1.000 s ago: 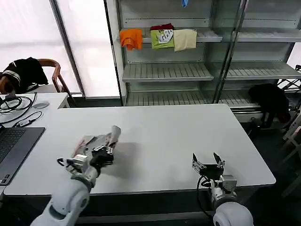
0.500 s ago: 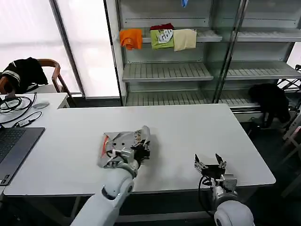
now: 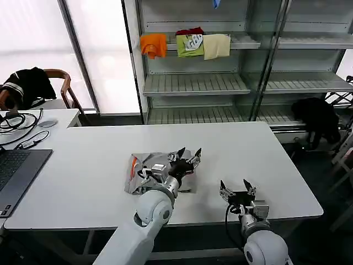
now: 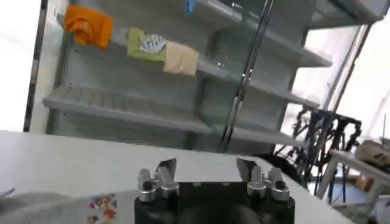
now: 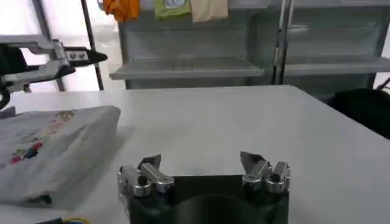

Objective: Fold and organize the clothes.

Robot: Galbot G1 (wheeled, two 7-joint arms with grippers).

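Head view, from the left: a laptop (image 3: pixel 16 172) lies at the edge of a side desk, with cables (image 3: pixel 19 122) behind it and one black garment (image 3: pixel 27 84) draped over a wooden chair (image 3: pixel 65 88). On the white table (image 3: pixel 83 165) there is one folded light grey top (image 3: pixel 144 172), lying near the table's middle and a little toward the front edge; an orange lining shows at its left end, and in the left wrist view a small multicoloured print (image 4: pixel 102 206) sits on its upper face. The left gripper (image 3: pixel 187 155) hovers just over the top's right end, its two fingers spread apart and holding nothing. Right of it, near the front edge, the right gripper (image 3: pixel 236 187) hangs low over bare table, well apart from the top, its two fingers also spread and empty. On the shelf unit (image 3: pixel 198 83) behind hang four garments: one orange (image 3: pixel 153 44), one dark red, one green (image 3: pixel 190 45), one cream (image 3: pixel 217 45). A second black garment (image 3: pixel 317 118) lies at far right.
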